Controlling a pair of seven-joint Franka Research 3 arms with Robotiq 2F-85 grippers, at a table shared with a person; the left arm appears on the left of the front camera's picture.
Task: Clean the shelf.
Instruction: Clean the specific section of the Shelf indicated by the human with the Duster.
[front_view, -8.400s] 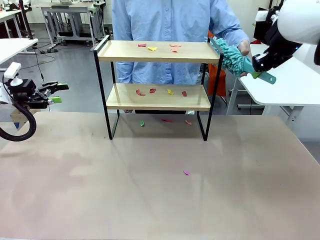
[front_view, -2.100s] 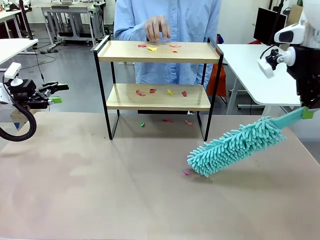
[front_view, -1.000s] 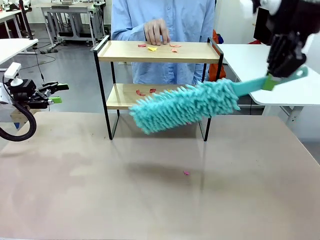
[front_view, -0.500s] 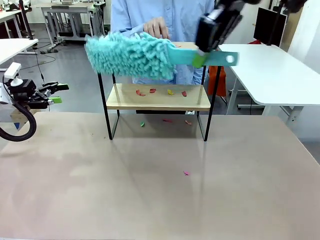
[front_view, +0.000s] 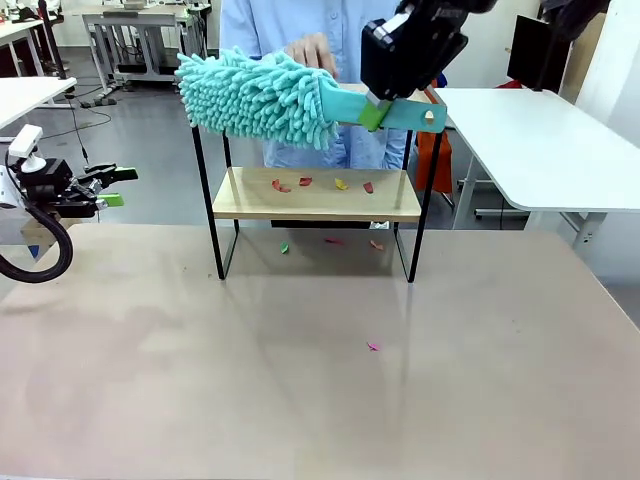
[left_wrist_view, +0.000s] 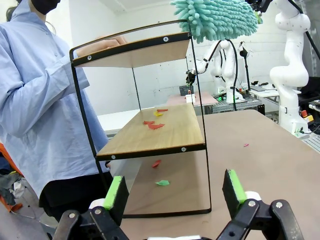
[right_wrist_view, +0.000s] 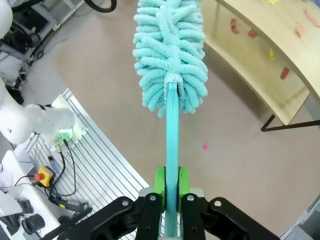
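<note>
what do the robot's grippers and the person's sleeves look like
Both grippers are black two-finger units with bright green pads. The left gripper has flat rectangular pads and silver screws at its finger joints; the right gripper has the same black links and green pads. A thick black cable loops below the left wrist. The person wears a light blue long-sleeved shirt.

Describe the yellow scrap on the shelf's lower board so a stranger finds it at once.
Find the two-tier shelf of light wood boards in a black metal frame on the brown table. Its lower board carries four scraps; the yellow scrap is the only one not red.
</note>
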